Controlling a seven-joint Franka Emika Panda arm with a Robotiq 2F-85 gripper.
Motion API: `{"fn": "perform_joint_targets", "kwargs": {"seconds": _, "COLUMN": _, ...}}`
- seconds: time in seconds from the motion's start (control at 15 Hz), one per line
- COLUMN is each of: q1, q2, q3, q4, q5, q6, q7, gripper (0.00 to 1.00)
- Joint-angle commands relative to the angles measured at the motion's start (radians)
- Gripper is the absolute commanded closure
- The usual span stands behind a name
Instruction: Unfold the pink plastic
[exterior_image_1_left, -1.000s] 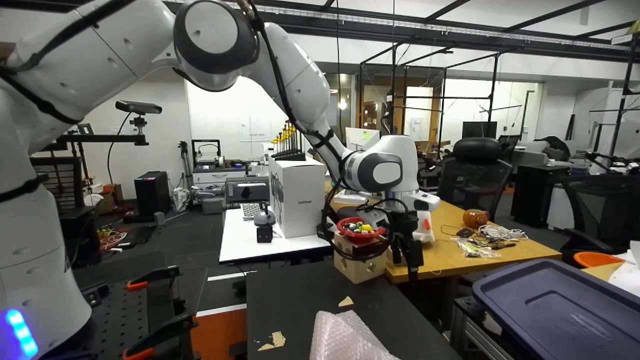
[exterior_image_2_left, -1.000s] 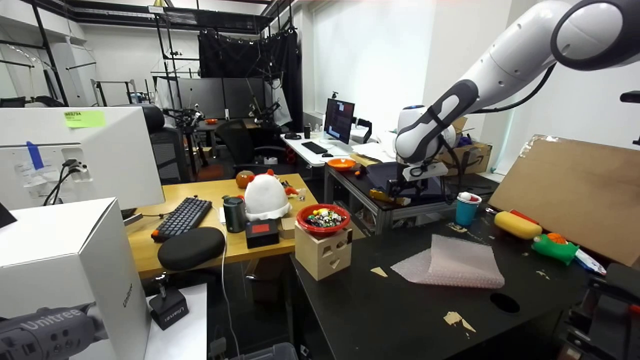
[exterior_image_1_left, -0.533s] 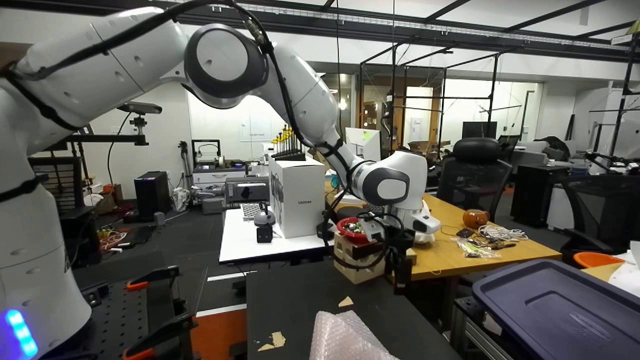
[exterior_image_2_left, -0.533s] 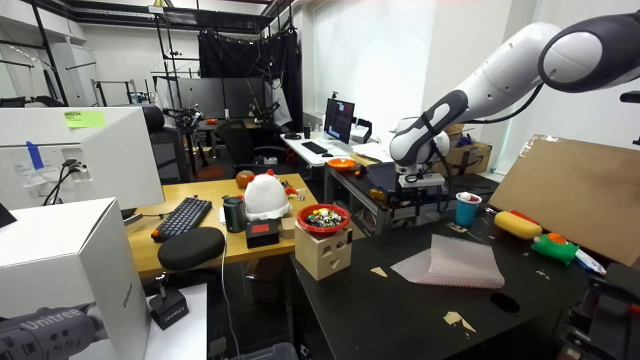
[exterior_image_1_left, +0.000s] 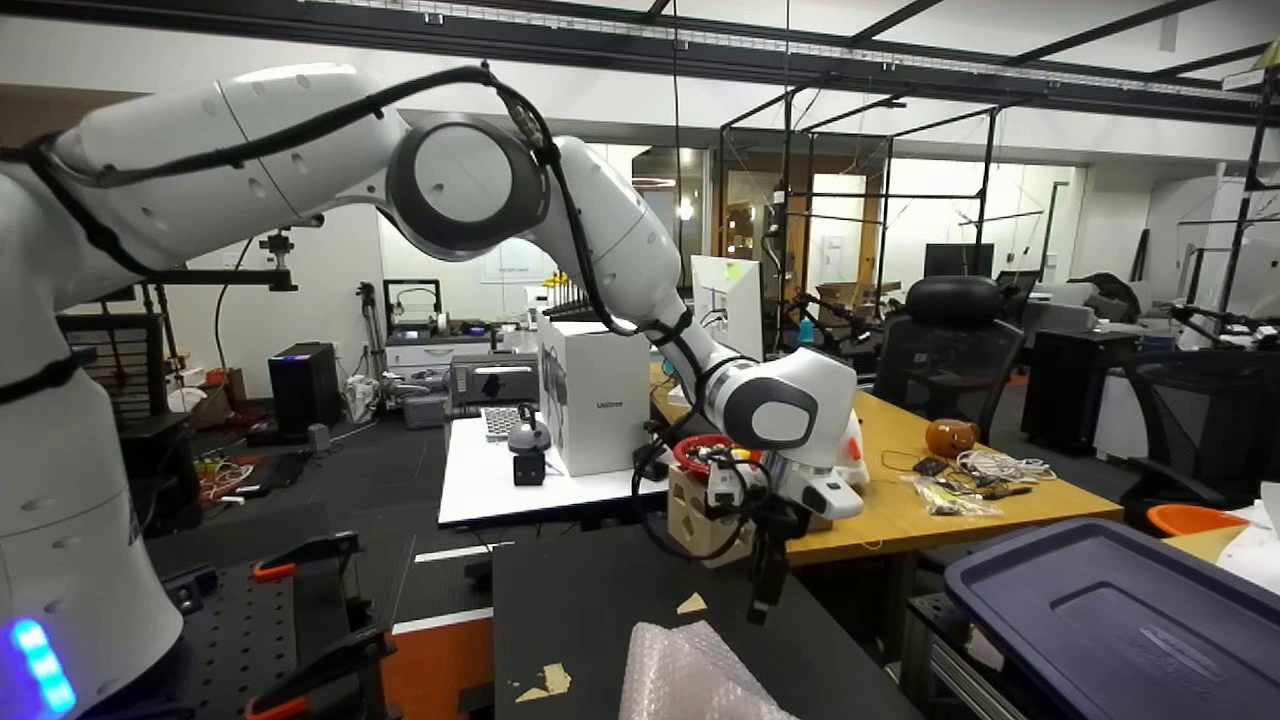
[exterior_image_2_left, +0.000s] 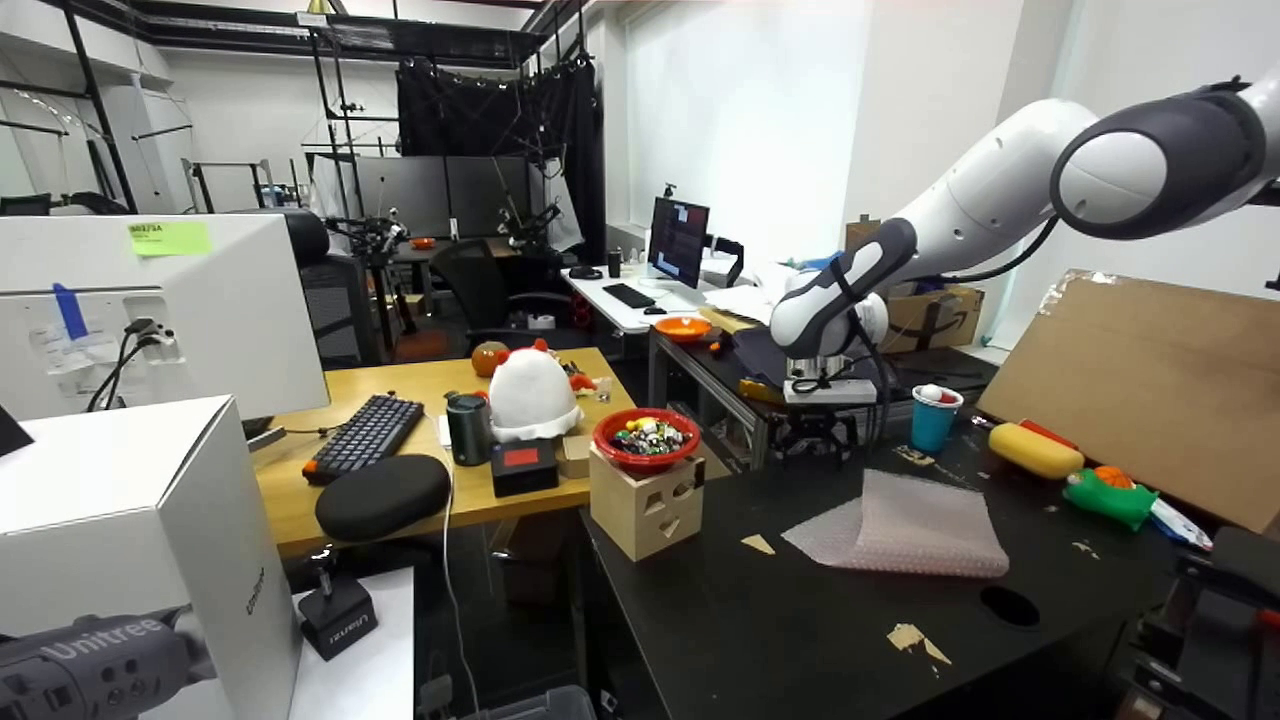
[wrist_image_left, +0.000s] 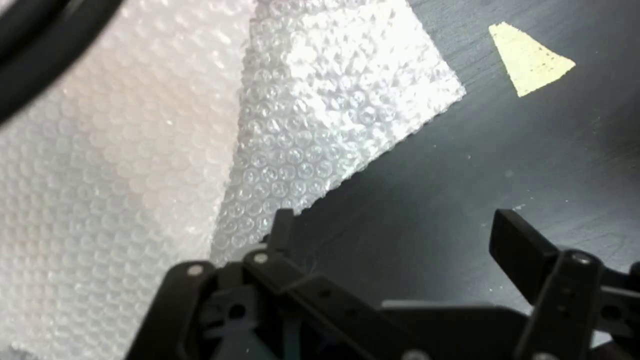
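The pink plastic (exterior_image_2_left: 930, 525) lies partly folded on the table (exterior_image_2_left: 780, 630), inward from the corner carrying the wooden cube (exterior_image_2_left: 640, 522). The claw (wrist_image_left: 395, 220) hangs over the table, jaws wide apart.

Wrist view: glare on pink plastic (wrist_image_left: 170, 150); top-L cable (wrist_image_left: 45, 62) prob. defocused.

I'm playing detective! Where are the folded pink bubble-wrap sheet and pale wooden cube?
Folded pink bubble-wrap sheet (exterior_image_2_left: 922, 525): in an exterior view, on its upper layer.
Pale wooden cube (exterior_image_2_left: 619, 511): in an exterior view, on its plain side.
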Motion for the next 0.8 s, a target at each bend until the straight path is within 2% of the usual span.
{"fn": "perform_joint_targets", "kwargs": {"seconds": 0.0, "q1": 0.003, "q2": 0.056, "q3": -0.003, "q4": 0.066, "q5": 0.055, "q6": -0.061, "q7": 0.125, "gripper": 0.0}}
{"fn": "perform_joint_targets", "kwargs": {"seconds": 0.4, "q1": -0.003, "q2": 0.066, "q3": 0.003, "q4": 0.06, "q5": 0.127, "q6": -0.106, "q7": 0.333, "gripper": 0.0}}
{"fn": "perform_joint_targets", "kwargs": {"seconds": 0.73, "q1": 0.0, "q2": 0.075, "q3": -0.005, "q4": 0.062, "q5": 0.143, "q6": -0.111, "q7": 0.507, "gripper": 0.0}}
